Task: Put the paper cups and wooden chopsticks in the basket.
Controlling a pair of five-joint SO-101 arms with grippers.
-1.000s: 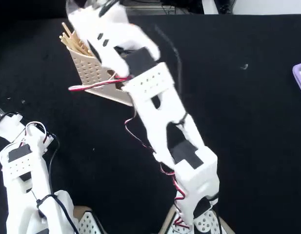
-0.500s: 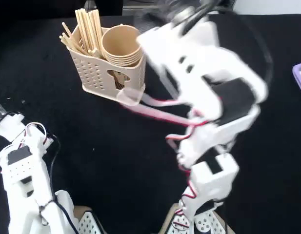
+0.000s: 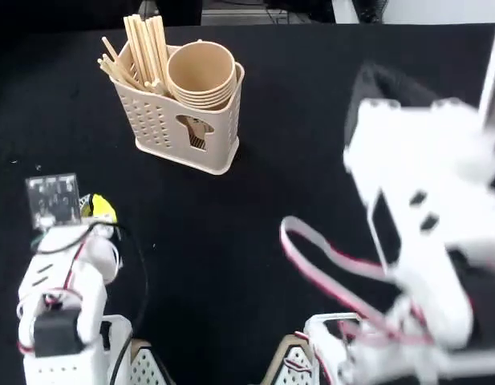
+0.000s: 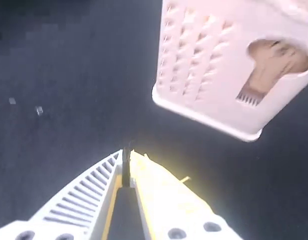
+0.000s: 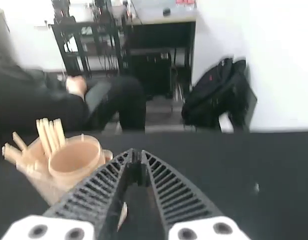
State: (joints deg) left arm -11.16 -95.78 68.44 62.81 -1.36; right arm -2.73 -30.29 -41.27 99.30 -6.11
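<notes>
A beige perforated basket (image 3: 183,128) stands at the back left of the black table. Inside it sit a stack of paper cups (image 3: 202,74) and a bundle of wooden chopsticks (image 3: 139,52). The left wrist view has the basket (image 4: 228,75) just ahead of my left gripper (image 4: 127,155), which is shut with nothing in it, low at the front left (image 3: 95,210). My right gripper (image 5: 139,159) is shut and empty, raised high; the cups (image 5: 75,158) and chopsticks (image 5: 50,131) lie off to its side. The right arm (image 3: 432,233) stands at the table's right.
Red cables (image 3: 327,265) loop from the right arm over the table. A person in dark clothes sits behind the table (image 5: 69,100), away from the objects. A black bag (image 5: 218,100) and shelving stand in the room beyond.
The right arm has swung away from the basket, from the back left over to the right, uncovering cups and chopsticks. The left arm has turned, its gripper now pointing toward the basket.
</notes>
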